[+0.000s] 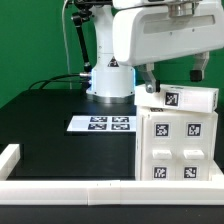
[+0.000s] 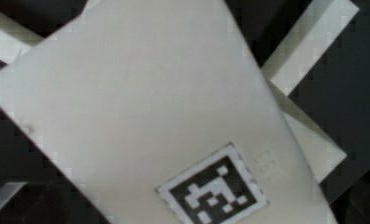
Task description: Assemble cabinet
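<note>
The cabinet [image 1: 176,146] is a large white box at the exterior view's right, with several tagged white blocks on its near face. A thick white panel [image 1: 180,98] with tags on more than one face lies slightly askew across its top. My gripper [image 1: 172,76] hangs right over this panel, with dark fingers [image 1: 147,78] showing at either side under the white hand. In the wrist view the panel [image 2: 146,110] and one of its tags [image 2: 223,190] fill the picture diagonally and the fingertips show at the bottom corners. The open jaws do not grip the panel.
The marker board [image 1: 101,124] lies flat on the black table left of the cabinet. A low white border rail [image 1: 70,187] runs along the front edge and up the left side. The arm's base [image 1: 108,80] stands behind the marker board.
</note>
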